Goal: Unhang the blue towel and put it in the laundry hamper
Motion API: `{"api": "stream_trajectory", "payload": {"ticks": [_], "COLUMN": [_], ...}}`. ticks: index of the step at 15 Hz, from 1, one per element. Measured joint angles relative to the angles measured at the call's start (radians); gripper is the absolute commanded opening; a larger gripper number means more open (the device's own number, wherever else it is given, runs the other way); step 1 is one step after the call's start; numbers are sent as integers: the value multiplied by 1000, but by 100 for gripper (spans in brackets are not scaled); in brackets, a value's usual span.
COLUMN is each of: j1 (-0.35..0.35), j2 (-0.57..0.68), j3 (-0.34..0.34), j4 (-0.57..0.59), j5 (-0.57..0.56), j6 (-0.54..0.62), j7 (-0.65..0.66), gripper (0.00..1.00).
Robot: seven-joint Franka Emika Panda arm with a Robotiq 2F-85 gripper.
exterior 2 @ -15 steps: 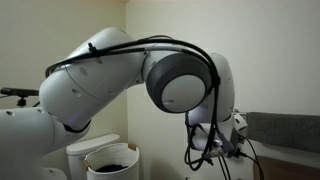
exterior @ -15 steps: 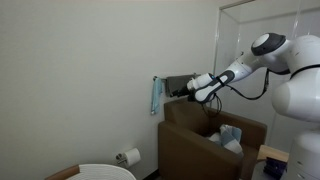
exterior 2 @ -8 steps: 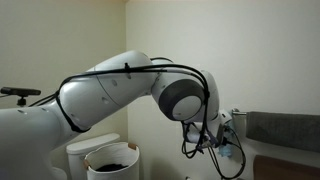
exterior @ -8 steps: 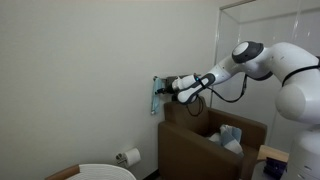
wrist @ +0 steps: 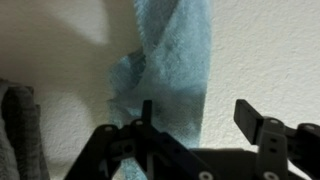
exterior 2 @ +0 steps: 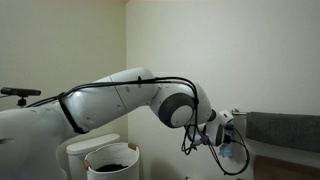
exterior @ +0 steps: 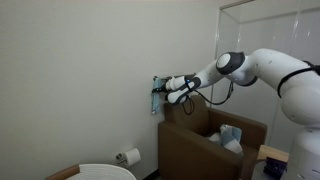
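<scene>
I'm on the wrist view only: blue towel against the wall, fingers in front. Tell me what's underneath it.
Observer: A brown armchair stands below and to the right of the blue towel, against the wall.
Operator: Say if the hamper is empty.
Observer: No, dark cloth already lies inside it.
Operator: Report the gripper.
Observer: The gripper is up at the towel in an exterior view; in the wrist view the jaws stand apart, open, with the towel just beyond them, not yet clamped.
</scene>
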Motion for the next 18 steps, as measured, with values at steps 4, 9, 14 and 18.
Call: {"api": "stream_trajectory", "payload": {"ticks": [4, 9, 14, 18], "j1": [60, 55, 1, -83], "j2": [0, -5, -33, -95], "j3": [-91, -92, -6, 129], "j4": [24, 22, -43, -180], "j5": [50, 42, -35, -152], "j6": [0, 0, 0, 0], "j7": [3, 3, 3, 4], "gripper": [28, 8, 9, 9]}}
